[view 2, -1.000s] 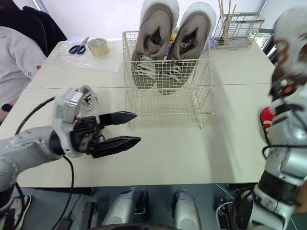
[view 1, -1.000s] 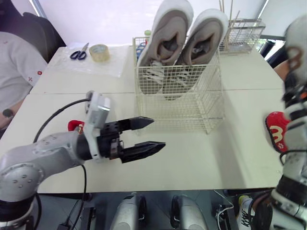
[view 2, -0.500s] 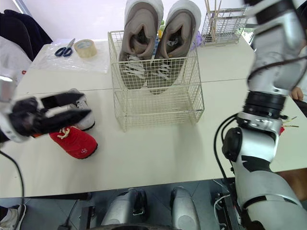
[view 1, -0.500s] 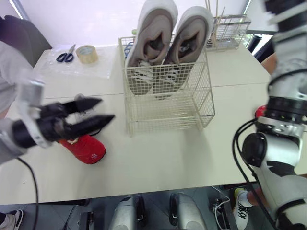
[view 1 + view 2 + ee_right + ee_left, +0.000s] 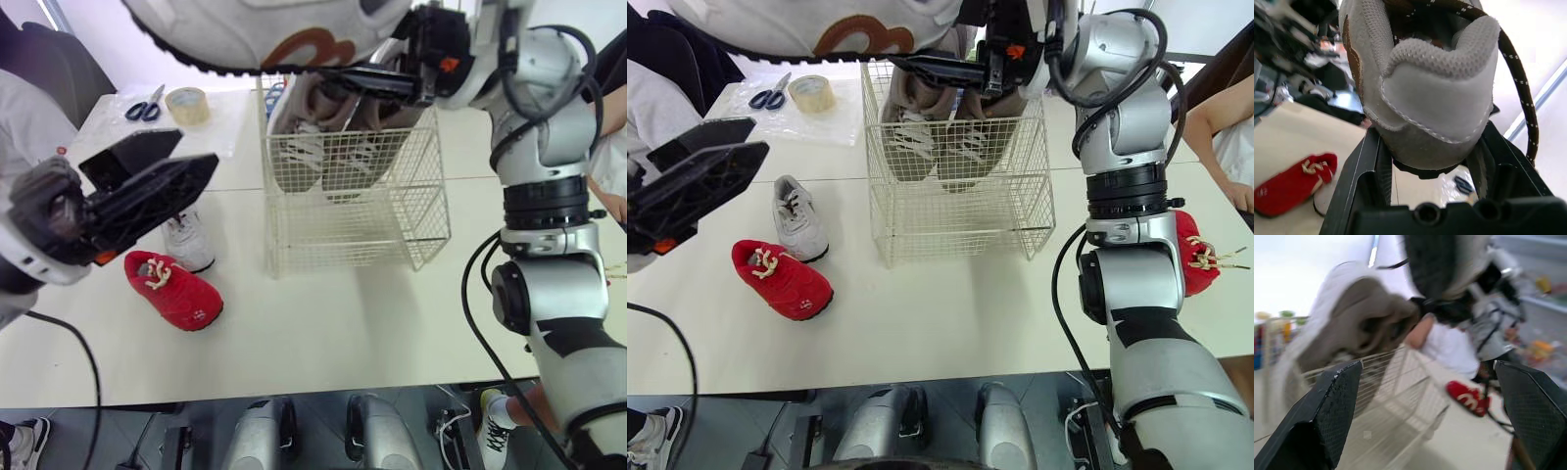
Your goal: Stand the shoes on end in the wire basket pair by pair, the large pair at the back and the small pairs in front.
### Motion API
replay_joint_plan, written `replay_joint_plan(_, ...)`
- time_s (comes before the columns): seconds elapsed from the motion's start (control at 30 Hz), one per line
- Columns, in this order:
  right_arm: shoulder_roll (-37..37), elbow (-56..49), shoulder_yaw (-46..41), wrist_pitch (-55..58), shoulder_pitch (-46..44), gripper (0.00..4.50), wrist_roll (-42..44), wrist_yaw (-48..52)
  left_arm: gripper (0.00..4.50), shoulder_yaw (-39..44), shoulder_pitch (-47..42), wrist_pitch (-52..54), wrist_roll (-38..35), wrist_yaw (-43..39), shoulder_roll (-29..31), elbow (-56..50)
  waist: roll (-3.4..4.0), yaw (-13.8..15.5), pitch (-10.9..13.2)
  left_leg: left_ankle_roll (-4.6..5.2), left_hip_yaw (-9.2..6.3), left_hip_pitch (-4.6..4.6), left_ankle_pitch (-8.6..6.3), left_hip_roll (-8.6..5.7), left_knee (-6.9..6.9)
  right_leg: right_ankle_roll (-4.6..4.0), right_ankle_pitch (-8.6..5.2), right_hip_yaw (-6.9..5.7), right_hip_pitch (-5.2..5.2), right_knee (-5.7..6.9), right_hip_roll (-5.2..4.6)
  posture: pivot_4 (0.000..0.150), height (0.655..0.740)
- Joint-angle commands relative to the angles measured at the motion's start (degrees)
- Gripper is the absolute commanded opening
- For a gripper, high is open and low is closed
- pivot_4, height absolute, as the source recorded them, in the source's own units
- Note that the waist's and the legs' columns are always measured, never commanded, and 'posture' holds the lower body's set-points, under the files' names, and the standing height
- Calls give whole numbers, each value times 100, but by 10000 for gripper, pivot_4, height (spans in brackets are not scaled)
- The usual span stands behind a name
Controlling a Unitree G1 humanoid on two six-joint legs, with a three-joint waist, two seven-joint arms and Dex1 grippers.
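1. Spanning both eye views, the table carries everything not yet stowed except the grey shoe.
2. The basket stands mid-table. Its back half is filled and its front half is bare wire.
3. The large pair stands on end at the back of the basket, side by side, so I judge that step done.
4. The grey shoe, with brown laces, is up in the air above and to the left of the basket, close to the camera, so I can't judge its real size. The right gripper is clamped on its heel, one finger on each side.
5. The left gripper hovers over the left side of the table with its fingers spread and nothing between them.
6. One red shoe lies on its sole on the left of the table. The other red shoe lies at the far right edge — the pair is well apart.
7. The white shoe lies just behind the left red one. I can't tell whether they touch.
8. By my reckoning, roughly a third is done — every small shoe is yet to go in front, starting with the grey one.
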Motion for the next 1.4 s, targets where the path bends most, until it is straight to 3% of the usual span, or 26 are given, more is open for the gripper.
replay_joint_plan(0.03,4,-97,-3,-357,-40,17460,-156,104,45000,240,69,-199,-104,-105,31,-44,0,0,0,-2,0,0,2,2,0,0,0,-2,0,0,4,1500,7371)
replay_joint_plan(0.67,240,-903,269,-897,561,17460,-571,-113,45000,-1014,-1079,-447,125,-86,45,740,-2,16,-1,-3,-1,2,4,2,1,0,0,-3,5,1,11,1500,7371)
replay_joint_plan(0.77,254,-913,282,-928,549,17458,-617,-146,37192,-1038,-1021,-373,126,-164,19,738,-2,27,-1,-3,-1,2,5,2,2,0,0,-3,6,1,10,1500,7371)
replay_joint_plan(0.93,271,-925,281,-963,518,17458,-626,-185,12246,-1019,-971,-363,116,-168,-32,759,-2,19,-1,-3,-2,2,5,2,3,0,0,-3,6,1,11,1500,7371)
replay_joint_plan(1.0,261,-918,277,-963,506,17458,-624,-192,5026,-1020,-959,-402,102,-109,-89,736,-2,19,-1,-3,-2,2,5,2,3,0,0,-3,6,1,10,1500,7371)
replay_joint_plan(1.07,218,-902,267,-899,497,17458,-610,-179,3649,-1006,-971,-504,40,-4,-214,715,-2,23,-1,-3,-2,3,5,2,3,0,0,-3,7,1,10,1500,7371)
replay_joint_plan(1.1,171,-914,264,-781,505,26894,-582,-153,3639,-984,-980,-565,-12,44,-293,698,-3,25,-1,-3,-2,2,5,2,3,0,0,-4,7,1,10,1500,7371)
replay_joint_plan(1.23,-84,-948,-153,124,616,44286,-280,-587,3639,-912,-1062,-960,-104,317,-846,506,-4,32,-1,-3,-3,2,5,2,5,0,0,-3,8,1,9,1500,7371)
replay_joint_plan(1.4,-186,-1457,-1307,2623,1319,44286,1515,-1596,3639,-1040,-1058,-1565,108,549,-1710,197,-19,88,-10,-1,-19,5,4,0,14,-1,1,-15,29,-8,4,1500,7371)
